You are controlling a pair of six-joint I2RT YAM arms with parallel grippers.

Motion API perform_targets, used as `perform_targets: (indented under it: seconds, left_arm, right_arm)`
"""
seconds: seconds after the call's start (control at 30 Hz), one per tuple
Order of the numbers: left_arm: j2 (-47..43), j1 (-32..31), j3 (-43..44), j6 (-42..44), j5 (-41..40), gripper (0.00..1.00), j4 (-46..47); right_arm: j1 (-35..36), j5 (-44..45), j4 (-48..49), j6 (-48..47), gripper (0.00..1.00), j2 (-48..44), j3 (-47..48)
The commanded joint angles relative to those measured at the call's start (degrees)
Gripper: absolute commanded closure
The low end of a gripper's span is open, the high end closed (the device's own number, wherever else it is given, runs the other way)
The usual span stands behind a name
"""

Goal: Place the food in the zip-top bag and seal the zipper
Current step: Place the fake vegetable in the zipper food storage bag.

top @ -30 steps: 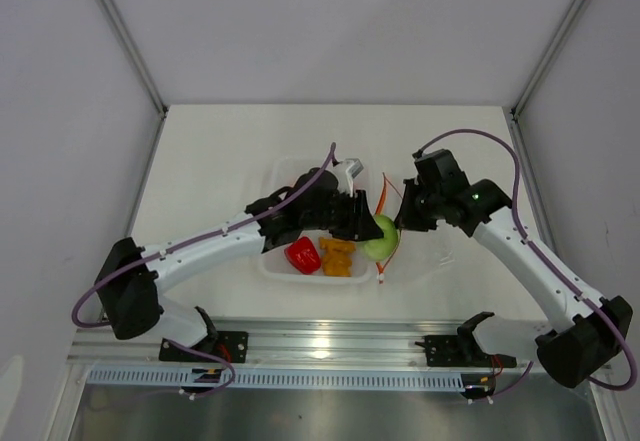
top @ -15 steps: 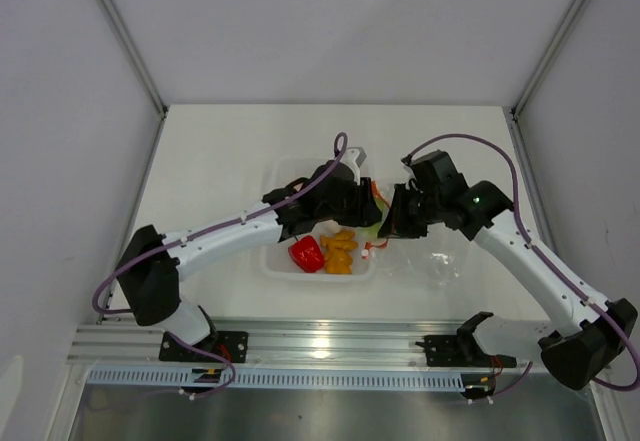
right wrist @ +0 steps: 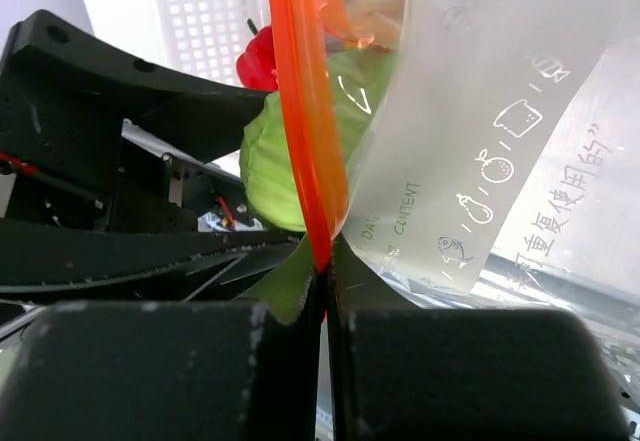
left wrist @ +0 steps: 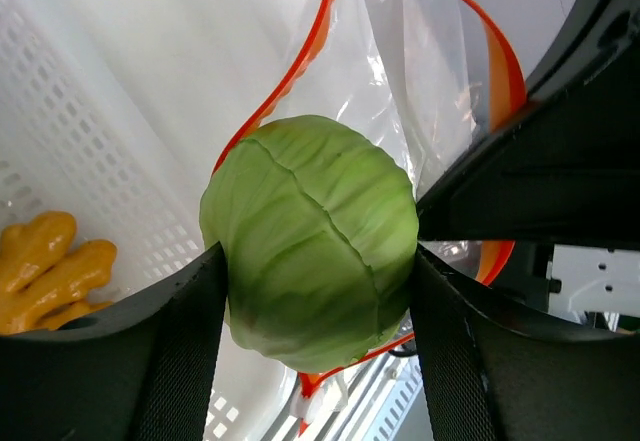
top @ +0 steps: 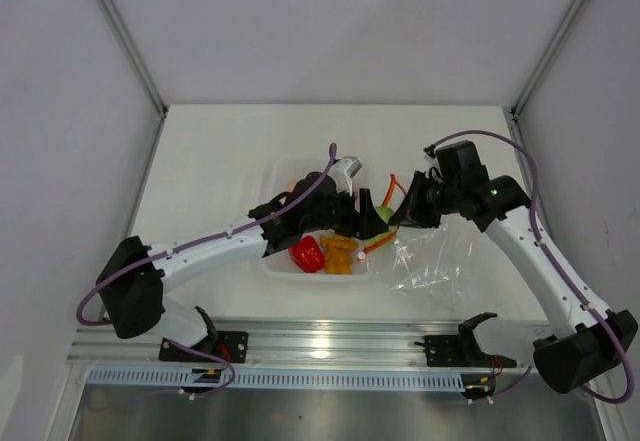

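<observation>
My left gripper is opening around the green cabbage, whose sides touch both fingers. It hangs at the open mouth of the zip-top bag, inside the loop of the orange-red zipper. My right gripper is shut on the zipper strip and holds the mouth up. From above, the two grippers meet over the tray's right edge, left gripper beside right gripper. The red bell pepper and the orange-yellow lumpy piece lie in the tray.
The rigid clear tray sits at the table's middle, under my left arm. The bag's clear body trails right of it onto the white table. Grey walls close off both sides and the back. The arm bases and a metal rail run along the near edge.
My right gripper has moved up with the zipper, stretching the bag's mouth. The left gripper has stayed with the cabbage at the mouth.
</observation>
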Motion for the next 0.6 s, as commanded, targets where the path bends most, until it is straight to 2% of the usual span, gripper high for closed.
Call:
perform_targets:
  seconds: [0.0, 0.1, 0.23, 0.37, 0.57]
  left_arm:
    - [-3.48, -0.78, -0.4, 1.47, 9.42, 0.3, 7.6]
    - [-2.87, -0.78, -0.13, 2.09, 11.54, 0.24, 8.13]
    - [-3.74, -0.69, -2.84, 1.48, 16.97, 0.16, 16.0]
    - [-2.78, -0.6, -4.26, -1.68, 24.97, 0.17, 25.41]
    - [-2.43, -0.16, -9.17, -8.1, 28.59, 0.18, 36.24]
  right_arm:
    - [-1.9, -2.6, 4.78, 0.36, 1.0, -1.7, -1.06]
    - [-3.3, -5.41, 6.36, 0.8, 1.0, -2.66, -2.38]
    - [-5.06, -7.95, 7.14, 0.72, 1.0, -3.63, -3.96]
    - [-7.35, -10.59, 9.43, 0.98, 1.0, -4.51, -6.86]
    - [-9.37, -13.06, 11.19, 1.16, 1.0, -5.04, -9.32]
